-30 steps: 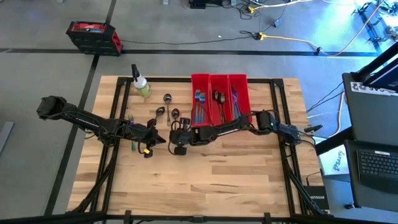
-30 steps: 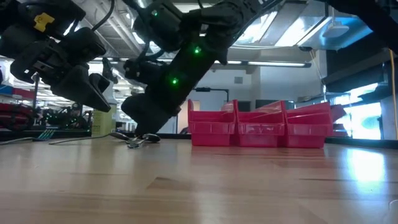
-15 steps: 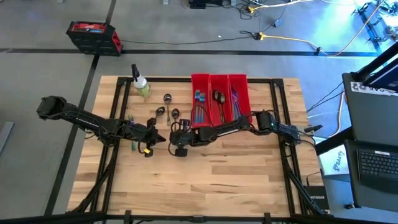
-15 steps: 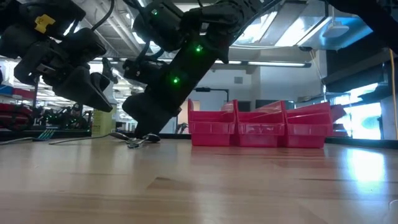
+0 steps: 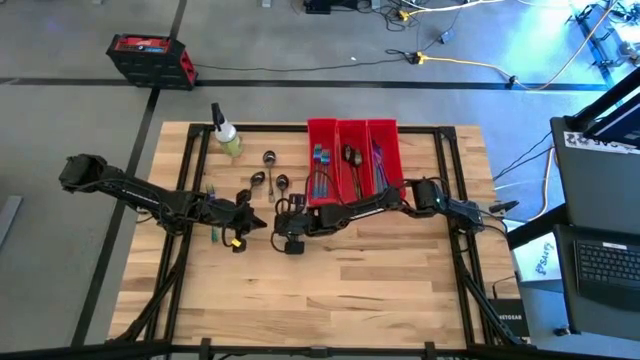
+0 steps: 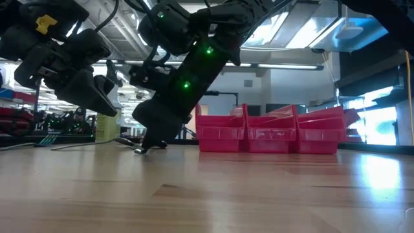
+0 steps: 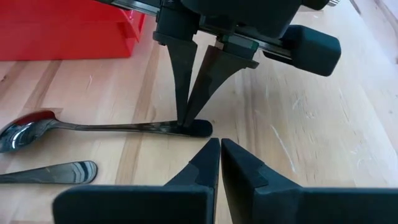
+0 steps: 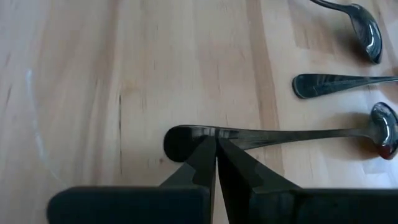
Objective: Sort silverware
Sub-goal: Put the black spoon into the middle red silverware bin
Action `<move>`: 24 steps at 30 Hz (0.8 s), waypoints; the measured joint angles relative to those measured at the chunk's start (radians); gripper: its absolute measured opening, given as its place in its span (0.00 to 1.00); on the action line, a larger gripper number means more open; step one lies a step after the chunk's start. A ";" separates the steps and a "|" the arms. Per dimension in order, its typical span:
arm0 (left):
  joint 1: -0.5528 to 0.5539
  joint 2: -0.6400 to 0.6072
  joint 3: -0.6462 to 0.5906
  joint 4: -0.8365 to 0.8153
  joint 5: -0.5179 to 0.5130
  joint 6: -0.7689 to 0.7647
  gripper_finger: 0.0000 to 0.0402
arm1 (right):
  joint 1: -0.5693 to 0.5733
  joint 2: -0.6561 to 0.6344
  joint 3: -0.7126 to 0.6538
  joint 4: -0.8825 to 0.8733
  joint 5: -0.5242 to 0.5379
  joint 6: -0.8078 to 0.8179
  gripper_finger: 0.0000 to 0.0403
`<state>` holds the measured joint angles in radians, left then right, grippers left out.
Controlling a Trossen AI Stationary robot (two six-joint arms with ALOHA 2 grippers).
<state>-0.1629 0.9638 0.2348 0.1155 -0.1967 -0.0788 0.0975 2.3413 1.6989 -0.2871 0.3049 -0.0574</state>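
A dark grey spoon [image 7: 93, 127] lies on the wooden table, bowl [image 7: 22, 132] toward the red bins. My right gripper [image 8: 216, 142] is shut over the spoon's handle end; it also shows in the left wrist view [image 7: 189, 121], the high view [image 5: 280, 214] and the low view [image 6: 147, 144]. My left gripper [image 7: 220, 144] is shut and empty, just left of the spoon's handle end, above the table [image 6: 97, 97]. More dark spoons [image 8: 345, 83] [image 8: 367, 28] lie nearby. Silverware lies in three red bins [image 5: 352, 160]. My right gripper is over the spoon's handle [image 8: 186, 138] close to its free end [image 7: 200, 129], its two fingertips shut and empty. The fingers [image 7: 183, 81] come from above, pointing steeply down, and lie across the handle. The spoon lies about level, its bowl [image 8: 385, 127] on the table.
A spray bottle [image 5: 226, 136] stands at the table's far left. Loose spoons [image 5: 268, 160] lie between it and the bins. A teal piece [image 5: 213, 236] lies under my left arm. The near half of the table [image 5: 330, 300] is bare wood.
My right gripper has gone down to the table, its fingertips now at the spoon's handle end.
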 joint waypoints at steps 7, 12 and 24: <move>0.000 0.000 0.000 0.000 -0.002 0.000 0.00 | 0.005 0.000 0.000 -0.004 -0.036 0.009 0.00; 0.000 0.000 0.000 0.000 -0.003 -0.002 0.00 | 0.028 0.000 0.001 -0.005 -0.056 0.039 0.00; 0.000 0.000 0.000 0.001 -0.004 -0.055 0.00 | 0.142 0.000 0.001 -0.005 -0.088 0.174 0.00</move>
<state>-0.1631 0.9638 0.2348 0.1165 -0.2008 -0.1340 0.2397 2.3413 1.6997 -0.2924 0.2173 0.1165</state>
